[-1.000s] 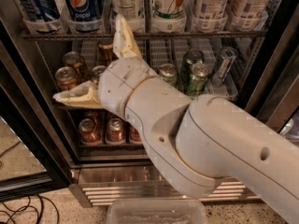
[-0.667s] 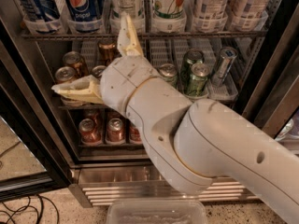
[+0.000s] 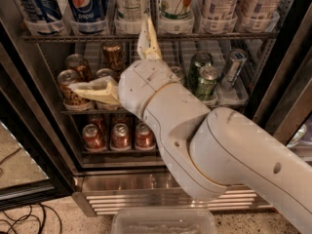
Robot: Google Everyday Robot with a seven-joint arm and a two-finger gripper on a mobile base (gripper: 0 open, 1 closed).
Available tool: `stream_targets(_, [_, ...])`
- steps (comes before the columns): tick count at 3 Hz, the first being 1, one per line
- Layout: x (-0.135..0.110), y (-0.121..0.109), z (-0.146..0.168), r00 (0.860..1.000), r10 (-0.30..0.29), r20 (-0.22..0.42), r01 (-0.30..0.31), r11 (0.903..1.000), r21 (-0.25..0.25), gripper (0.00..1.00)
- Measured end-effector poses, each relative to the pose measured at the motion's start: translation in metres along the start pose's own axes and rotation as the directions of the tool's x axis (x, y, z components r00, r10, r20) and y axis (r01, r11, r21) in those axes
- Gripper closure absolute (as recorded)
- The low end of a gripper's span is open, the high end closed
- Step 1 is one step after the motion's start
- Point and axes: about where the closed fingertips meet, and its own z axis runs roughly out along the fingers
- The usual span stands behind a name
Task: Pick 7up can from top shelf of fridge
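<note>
I see the fridge [image 3: 29, 82] open, with cables [image 3: 24, 221] on the floor at far left. On the top shelf [image 3: 234, 34], left to right: Pepsi cans [image 3: 85, 6], a white can [image 3: 130, 4], then the 7up can [image 3: 176, 4], then more white cans [image 3: 219, 4].

The 7up can stands upright in its clear lane tray at the front edge. Its long axis is vertical and the logo faces me. Its top is cut off, so I can't see the lid.

The gripper [image 3: 108, 52] sits left of centre in front of the rack below. Its fingers are spread wide and hold nothing. One finger [image 3: 92, 89] points left across the gold-brown cans [image 3: 68, 84]. The other points up, and its tip crosses the top shelf edge between the white can and the 7up can, just left of the 7up. I can't tell if it touches.

Right of the wrist are green cans [image 3: 204, 79] and a tilted silver can [image 3: 233, 67]. The arm [image 3: 234, 160] fills the lower right. Below are red-brown cans [image 3: 119, 135], the steel grille [image 3: 122, 201] and a clear bin [image 3: 163, 221].
</note>
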Motion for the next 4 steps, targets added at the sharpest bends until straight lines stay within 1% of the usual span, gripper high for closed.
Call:
stream_targets(1, [-0.023,0.021,0.011,0.992,0.102,0.068,-0.102,0.9947,0.001,0.00])
stream_targets(2, [-0.031,0.029,0.029,0.966,0.228,0.123,-0.234,0.9711,0.045,0.00])
stream_targets(3, [-0.035,0.029,0.043,0.973,0.186,0.134,-0.207,0.9654,0.159,0.00])
stream_targets(4, [-0.043,0.014,0.043,0.997,-0.010,0.074,-0.015,0.9440,0.330,0.00])
